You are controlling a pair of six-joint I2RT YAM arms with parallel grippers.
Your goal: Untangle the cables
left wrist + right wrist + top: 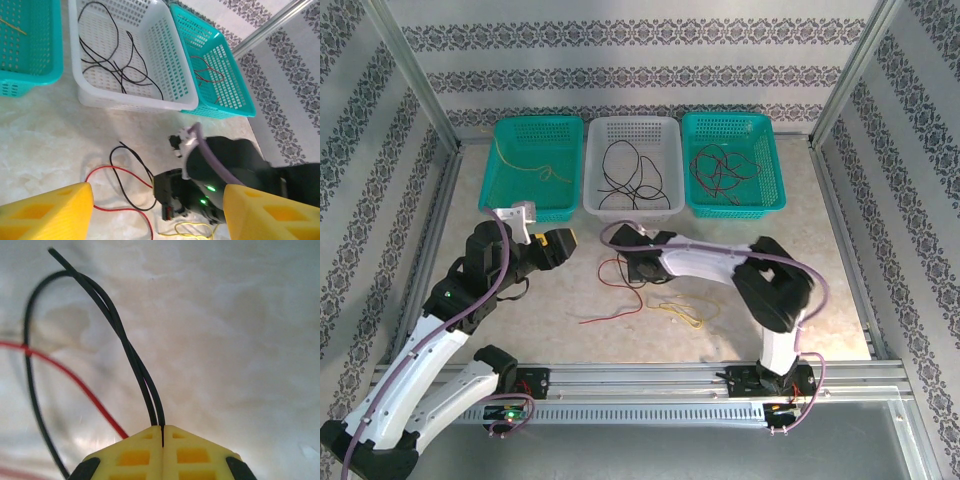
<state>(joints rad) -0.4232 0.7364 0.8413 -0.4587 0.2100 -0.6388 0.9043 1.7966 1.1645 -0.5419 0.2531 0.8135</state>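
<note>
Right gripper (162, 434): clenched, yellow fingertips pressed flat together, grasping the black cable (125, 345) in the seam between them. The cable leaves the tips as a doubled strand, its two runs side by side and crossing once, then curves off to the gripper's left in a wide loop. The red cable (75, 385) crosses that loop left of the tips. Both lie over the pale marbled bench (240, 340).

From above, this gripper sits low over the middle of the bench. The loose yellow cable (685, 315) lies on its arm-base side and to its right, apart from the fingers.

Left gripper (560, 243): released, fingers (45, 212) spread wide with nothing between them. It hangs to the left of the right gripper, near but not touching.

Beyond both grippers, three baskets stand in a row:
- left teal basket (538, 120), holding a binned yellow cable (535, 165)
- white basket (632, 212), holding binned black cables (630, 175)
- right teal basket (732, 115), holding binned red cables (720, 168)
</note>
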